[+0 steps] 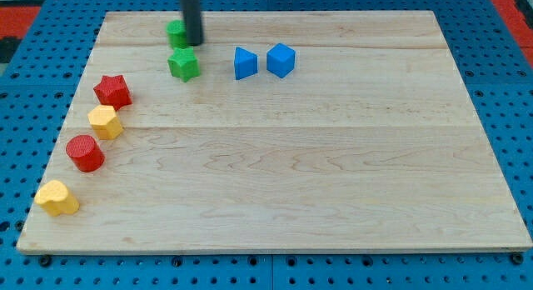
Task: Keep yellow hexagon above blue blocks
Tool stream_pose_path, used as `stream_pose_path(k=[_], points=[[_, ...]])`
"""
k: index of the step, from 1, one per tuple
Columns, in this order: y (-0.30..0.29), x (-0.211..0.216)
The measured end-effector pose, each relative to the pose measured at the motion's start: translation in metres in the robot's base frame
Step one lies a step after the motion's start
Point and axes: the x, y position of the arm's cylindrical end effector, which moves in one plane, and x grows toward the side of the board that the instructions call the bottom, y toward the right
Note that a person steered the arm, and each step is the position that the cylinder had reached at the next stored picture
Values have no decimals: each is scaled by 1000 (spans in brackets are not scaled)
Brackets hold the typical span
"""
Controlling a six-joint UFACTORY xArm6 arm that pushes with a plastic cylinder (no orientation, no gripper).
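Claw (my tip) (193, 43): a plain dark rod end with no jaws, so nothing to open and nothing held; it stands near the view's top, left of centre, on the pale wooden table (275, 173).
Touching it: a green block (176, 32), shape unclear, partly hidden just to its left.
Below it: a green star-shaped block (184, 64), close by.
To its right: a blue triangular block (245, 62) and a blue cube (281, 60), side by side.
Task's thing: the yellow hexagon block (105, 122) lies well down-left of the tip, lower in the view than both blue blocks.
Around the hexagon: a red star block (112, 91) above, a red cylinder (85, 152) below, a yellow heart-like block (57, 198) lowest.
Count: two green, two blue, two red, two yellow.
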Motion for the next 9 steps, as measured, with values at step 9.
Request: stream_pose_path(k=[9], points=[[-136,97]])
